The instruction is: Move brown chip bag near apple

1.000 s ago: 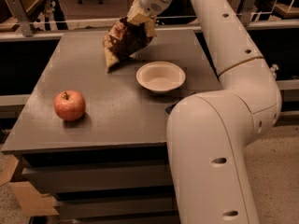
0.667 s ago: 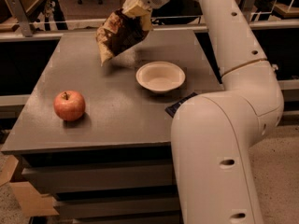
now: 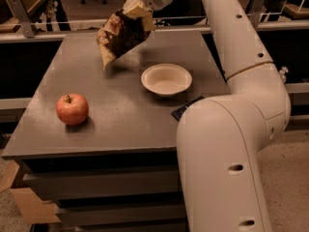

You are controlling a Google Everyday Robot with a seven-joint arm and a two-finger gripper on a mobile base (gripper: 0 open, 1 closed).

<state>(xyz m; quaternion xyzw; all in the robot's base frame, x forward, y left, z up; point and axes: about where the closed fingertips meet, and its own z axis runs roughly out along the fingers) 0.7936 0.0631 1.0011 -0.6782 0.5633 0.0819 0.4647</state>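
- My gripper (image 3: 139, 7) clenches the brown chip bag (image 3: 118, 36), which hangs just beneath it, clear of the counter (image 3: 120, 115).
- Carrying step, I judge; next I'd swing toward the apple (image 3: 72, 109), well apart, nearer-left of the gripper.

1. Brown chip bag (image 3: 118, 36): crinkled, dark-brown and tan. It hangs tilted just below my pincer (image 3: 139, 7), which is clamped on its upper edge.
2. Apple (image 3: 72, 108): round, red-orange, stem up. It sits on the tabletop (image 3: 120, 115), well apart from my pincer, lower left.
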